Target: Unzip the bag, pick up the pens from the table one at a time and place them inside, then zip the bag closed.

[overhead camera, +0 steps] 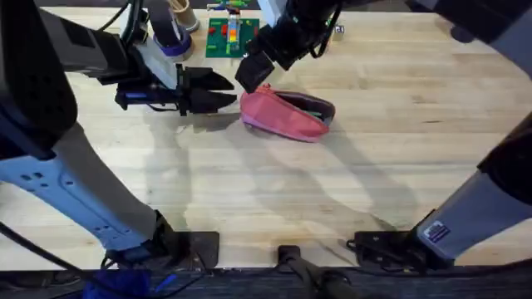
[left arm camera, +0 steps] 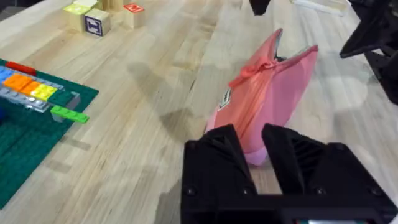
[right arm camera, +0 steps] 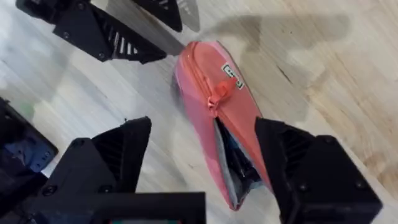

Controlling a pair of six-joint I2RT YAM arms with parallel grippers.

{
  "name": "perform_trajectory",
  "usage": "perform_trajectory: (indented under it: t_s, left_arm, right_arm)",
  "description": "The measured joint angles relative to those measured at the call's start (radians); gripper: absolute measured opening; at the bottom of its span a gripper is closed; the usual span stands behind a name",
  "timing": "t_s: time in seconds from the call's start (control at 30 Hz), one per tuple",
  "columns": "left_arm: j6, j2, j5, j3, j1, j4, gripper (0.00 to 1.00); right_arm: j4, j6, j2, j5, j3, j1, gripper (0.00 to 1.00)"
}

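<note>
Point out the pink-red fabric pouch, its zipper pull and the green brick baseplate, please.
pink-red soft fabric pouch (overhead camera: 283, 116): overhead view, on its side panel.
red zipper pull (right arm camera: 219, 93): right wrist view, on the tab partway along the zip.
green building-brick baseplate (left arm camera: 28, 146): left wrist view, on bare studded surface.

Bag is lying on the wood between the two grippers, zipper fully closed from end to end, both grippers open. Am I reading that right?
Not quite: the zipper is partly open. The right wrist view shows the bag gaping at one end, its dark inside visible, with the pull partway along. The rest holds: it lies on the table between the open left gripper and right gripper.
</note>
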Motion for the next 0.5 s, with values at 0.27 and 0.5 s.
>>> perform_trajectory:
  t_s: [0.27,0.5]
  left_arm:
    - [0.0,0.0,0.023,0.0,0.0,0.0,0.588]
    - [0.0,0.0,0.027,0.0,-0.018,0.016,0.993]
  right_arm:
    - [0.0,0.0,-0.006,-0.004,0.0,0.0,0.997]
    - [0.0,0.0,-0.006,-0.004,0.0,0.0,0.996]
